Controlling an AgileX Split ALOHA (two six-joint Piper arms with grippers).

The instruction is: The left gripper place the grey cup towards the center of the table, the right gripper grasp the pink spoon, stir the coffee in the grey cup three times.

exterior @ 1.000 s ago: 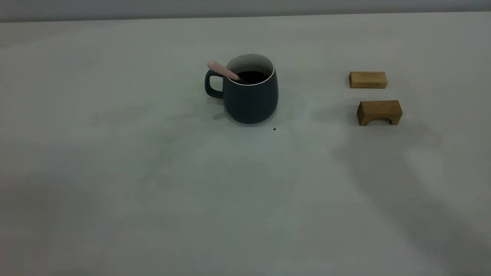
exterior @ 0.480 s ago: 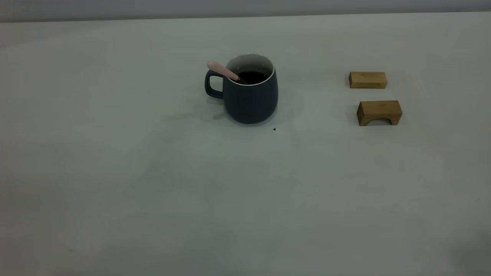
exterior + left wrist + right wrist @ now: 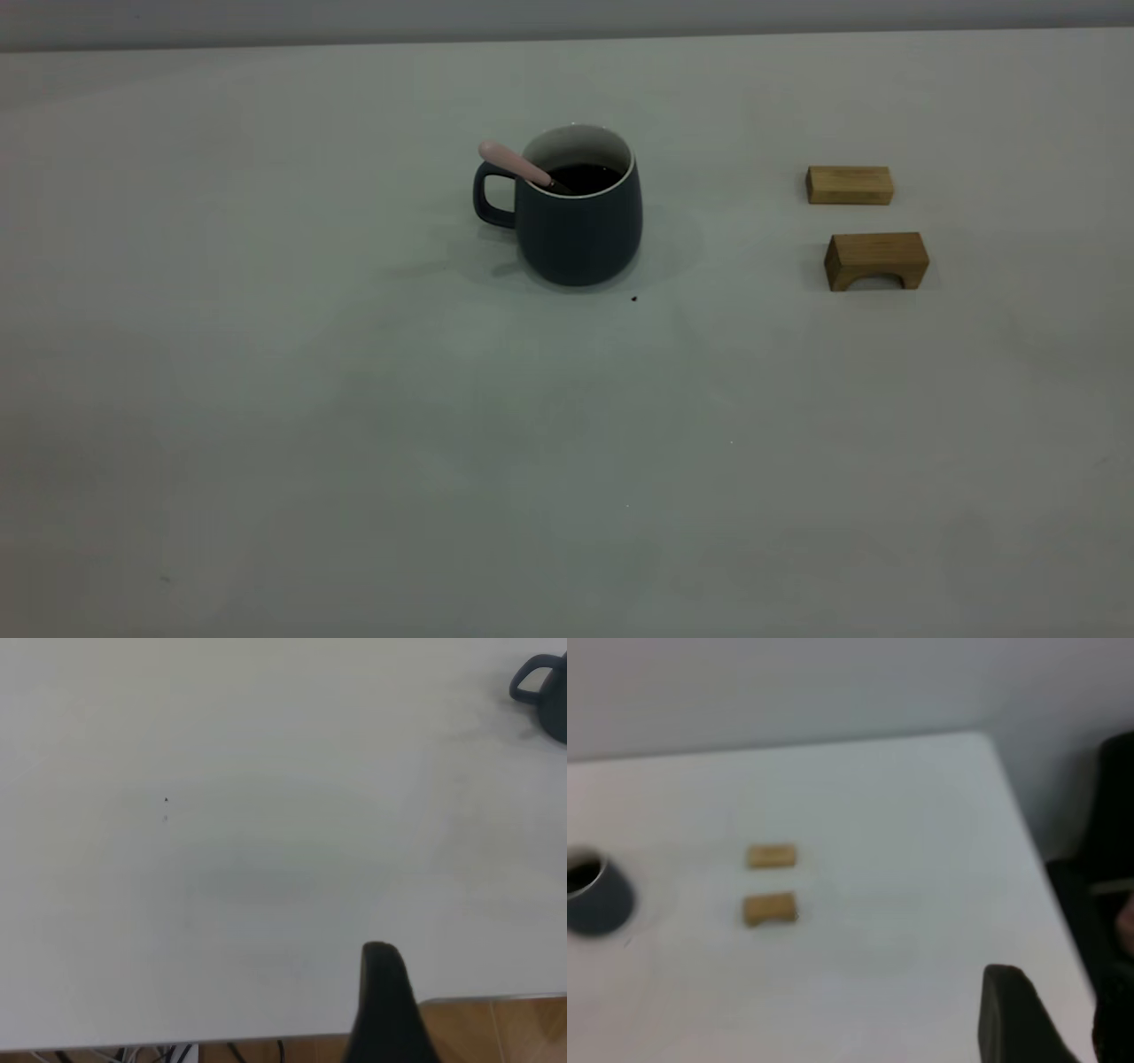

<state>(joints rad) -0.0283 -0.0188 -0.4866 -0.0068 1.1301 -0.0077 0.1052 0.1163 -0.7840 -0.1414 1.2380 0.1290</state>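
Observation:
The grey cup (image 3: 580,230) stands upright near the middle of the table (image 3: 354,399), its handle toward the left arm's side. Dark coffee (image 3: 583,178) fills it. The pink spoon (image 3: 512,163) leans in the cup, its pale handle sticking out over the rim above the cup's handle. Neither gripper shows in the exterior view. The left gripper (image 3: 383,1010) hangs at the table's edge, far from the cup (image 3: 556,713). The right gripper (image 3: 1014,1019) is also well back, with the cup (image 3: 598,904) far off. Nothing is held by either.
Two brown wooden blocks lie to the right of the cup: a flat one (image 3: 849,184) farther back and an arched one (image 3: 875,260) nearer. A tiny dark speck (image 3: 633,299) sits by the cup's base. Wooden floor (image 3: 496,1028) shows past the table's edge.
A large shadow on the table's right front shrank and is gone now. The cup, spoon and blocks have not moved.

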